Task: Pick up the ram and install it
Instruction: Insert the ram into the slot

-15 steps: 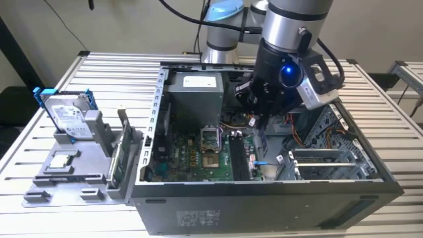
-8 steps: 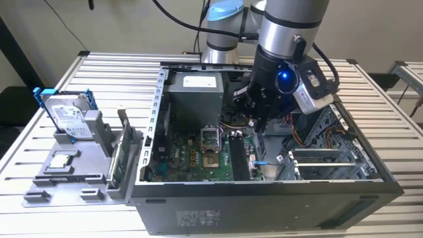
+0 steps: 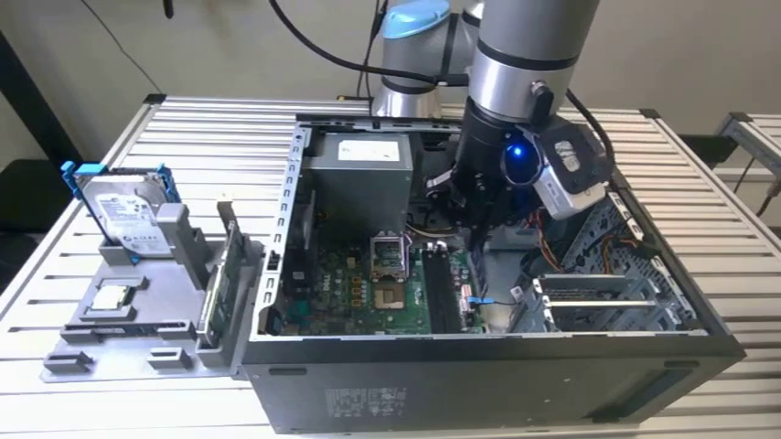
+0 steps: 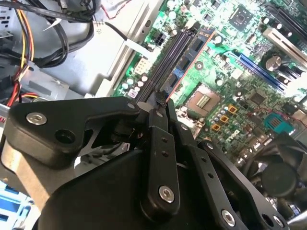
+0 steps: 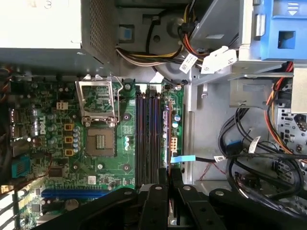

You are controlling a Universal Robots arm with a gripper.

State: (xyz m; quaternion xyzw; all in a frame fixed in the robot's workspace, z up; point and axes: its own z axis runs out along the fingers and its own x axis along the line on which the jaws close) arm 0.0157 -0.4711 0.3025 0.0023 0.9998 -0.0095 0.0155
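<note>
My gripper (image 3: 471,230) hangs inside the open computer case (image 3: 488,370), over the motherboard (image 5: 62,143). In both wrist views its black fingers (image 5: 156,201) stand close together, shut on a thin dark strip seen edge-on in the first, the ram (image 5: 169,181). Most of the ram pokes out beyond the fingertips. The gripper (image 5: 169,175) lines up with the long dark memory slots (image 5: 148,139) and sits well above them (image 4: 175,52). The slots look empty.
A grey power supply (image 3: 360,178) fills the case's far end. The CPU socket (image 5: 100,141) lies beside the slots. Cable bundles (image 5: 249,163) and a drive cage (image 3: 598,293) crowd the other side. Outside, a fixture holds a hard drive (image 3: 123,215) and a green card (image 3: 226,274).
</note>
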